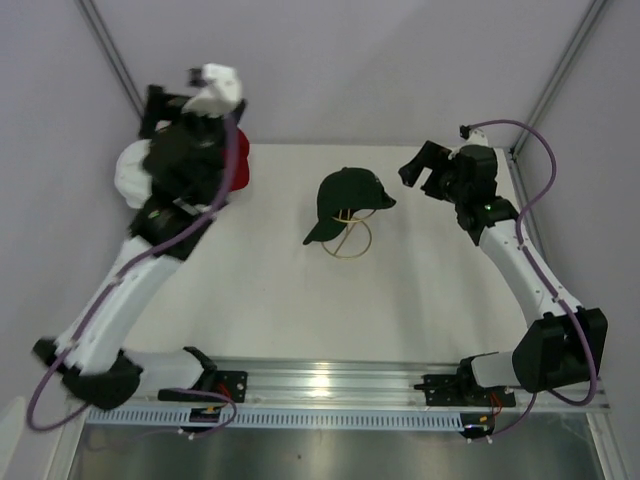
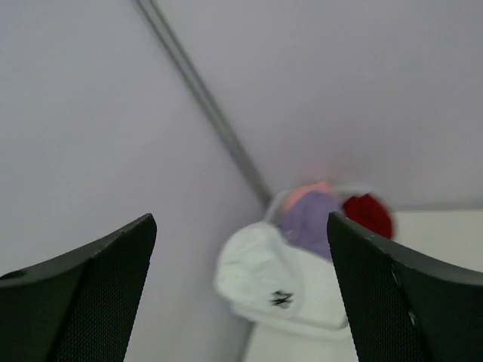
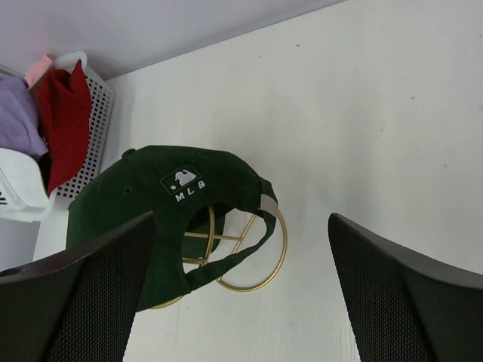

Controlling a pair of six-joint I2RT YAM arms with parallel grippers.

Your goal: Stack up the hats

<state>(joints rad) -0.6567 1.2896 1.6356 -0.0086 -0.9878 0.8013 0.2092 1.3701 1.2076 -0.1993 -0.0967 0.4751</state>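
First, near the middle of the table (image 1: 260,300), a dark green cap (image 1: 347,193) sits on a gold wire stand (image 1: 350,243). Its brim points to the near left and its back strap is turned to the right. Just to the right of it and a little farther, the right end effector (image 3: 241,216) hovers with its fingers spread wide and nothing between them. At the far left corner a white mesh basket (image 3: 102,98) holds the other caps in a heap: a white cap (image 2: 279,286) with a small dark logo, a red cap (image 3: 64,121), a lavender cap (image 2: 313,222) and a pink cap (image 2: 306,192). Over this basket the left end effector (image 2: 241,219) is also released and grasps nothing.
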